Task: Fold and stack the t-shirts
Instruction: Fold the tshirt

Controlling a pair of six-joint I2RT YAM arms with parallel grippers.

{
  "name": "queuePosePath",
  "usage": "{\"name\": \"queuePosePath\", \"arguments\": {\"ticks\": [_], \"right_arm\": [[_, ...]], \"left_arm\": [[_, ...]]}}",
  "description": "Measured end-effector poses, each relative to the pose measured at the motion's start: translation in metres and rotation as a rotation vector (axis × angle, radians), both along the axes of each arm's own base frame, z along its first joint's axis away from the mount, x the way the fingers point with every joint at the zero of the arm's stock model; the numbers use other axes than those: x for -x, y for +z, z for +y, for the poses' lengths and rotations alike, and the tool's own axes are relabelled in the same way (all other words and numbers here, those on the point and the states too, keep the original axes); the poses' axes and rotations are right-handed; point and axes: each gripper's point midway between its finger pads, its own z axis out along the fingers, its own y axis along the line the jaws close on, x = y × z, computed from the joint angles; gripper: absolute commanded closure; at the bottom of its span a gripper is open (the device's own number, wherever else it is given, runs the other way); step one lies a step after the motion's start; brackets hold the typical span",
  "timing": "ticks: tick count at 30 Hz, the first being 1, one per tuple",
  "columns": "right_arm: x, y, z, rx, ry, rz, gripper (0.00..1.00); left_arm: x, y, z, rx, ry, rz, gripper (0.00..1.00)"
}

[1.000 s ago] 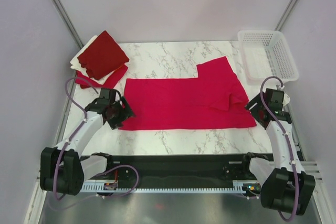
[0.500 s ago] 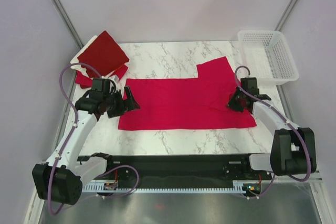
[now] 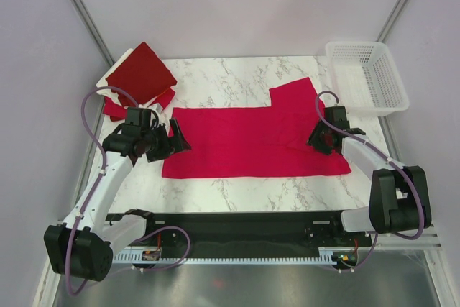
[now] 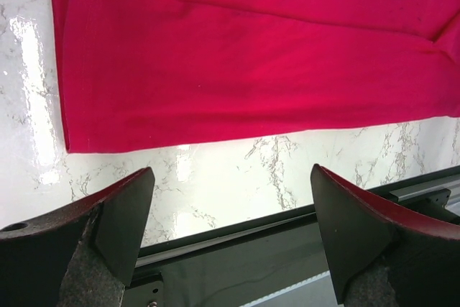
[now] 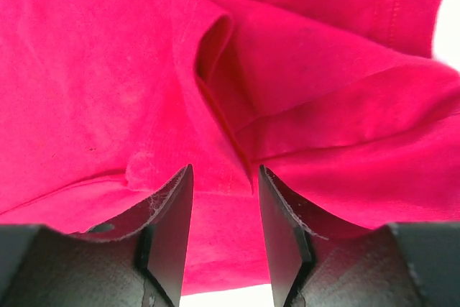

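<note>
A bright crimson t-shirt (image 3: 244, 141) lies spread flat on the marble table (image 3: 237, 77), with its right sleeve folded in. My left gripper (image 3: 175, 136) is wide open and empty, just off the shirt's left hem; the left wrist view (image 4: 230, 235) shows it over bare marble with the shirt (image 4: 237, 62) beyond. My right gripper (image 3: 318, 139) sits on the folded sleeve at the shirt's right end. In the right wrist view its jaws (image 5: 225, 177) are narrowly apart, astride a fabric ridge (image 5: 215, 98). A stack of folded shirts sits back left, dark red (image 3: 141, 73) on top, with cream and red beneath.
A white lattice basket (image 3: 366, 73) stands at the back right corner. A black rail (image 3: 237, 224) runs along the table's near edge. Grey walls close in on both sides.
My right arm swung in from the table's right edge onto the shirt's folded sleeve. My left arm lifted and turned at the shirt's left hem; it has held still for the last half second.
</note>
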Motion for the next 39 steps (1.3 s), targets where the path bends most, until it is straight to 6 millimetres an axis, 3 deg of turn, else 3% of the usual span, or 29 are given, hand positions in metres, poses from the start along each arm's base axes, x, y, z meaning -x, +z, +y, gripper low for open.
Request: {"name": "queuePosePath", "arguments": {"ticks": [10, 14, 15, 18, 22, 25, 28, 29, 31, 32, 34, 35, 39], "right_arm": [[-0.003, -0.003, -0.005, 0.03, -0.002, -0.013, 0.55], [-0.006, -0.008, -0.005, 0.035, 0.004, -0.009, 0.72], [-0.007, -0.01, -0.005, 0.037, 0.006, -0.006, 0.83], [-0.007, -0.015, -0.004, 0.036, 0.014, 0.009, 0.95], [-0.019, -0.009, 0.001, 0.025, 0.026, -0.003, 0.95], [-0.04, 0.005, 0.012, 0.014, 0.048, -0.041, 0.95], [-0.064, 0.015, 0.024, -0.001, 0.072, -0.069, 0.9], [-0.071, 0.016, 0.028, -0.005, 0.077, -0.074, 0.79], [-0.086, 0.016, 0.035, -0.012, 0.087, -0.076, 0.68], [-0.092, 0.016, 0.037, -0.013, 0.091, -0.078, 0.5], [-0.102, 0.013, 0.045, -0.023, 0.103, -0.071, 0.39], [-0.107, 0.011, 0.048, -0.027, 0.112, -0.067, 0.27], [-0.121, 0.01, 0.055, -0.025, 0.139, -0.064, 0.22]], "left_arm": [[-0.001, -0.001, 0.003, -0.016, 0.012, -0.003, 0.04], [-0.001, -0.001, 0.004, -0.019, 0.014, -0.003, 0.05], [-0.001, -0.001, 0.004, -0.019, 0.014, -0.002, 0.05], [-0.001, -0.002, 0.005, -0.025, 0.018, -0.001, 0.05], [-0.002, -0.003, 0.007, -0.037, 0.027, -0.001, 0.05], [-0.001, -0.002, 0.008, -0.039, 0.029, -0.003, 0.05], [-0.001, -0.002, 0.008, -0.039, 0.029, -0.006, 0.05], [-0.001, -0.001, 0.008, -0.04, 0.03, -0.007, 0.05], [-0.001, -0.001, 0.009, -0.042, 0.031, -0.009, 0.05], [-0.002, -0.001, 0.009, -0.044, 0.034, -0.01, 0.05], [-0.002, -0.001, 0.01, -0.047, 0.036, -0.011, 0.05], [-0.002, -0.001, 0.011, -0.05, 0.039, -0.012, 0.05], [-0.002, -0.001, 0.012, -0.057, 0.043, -0.014, 0.05]]}}
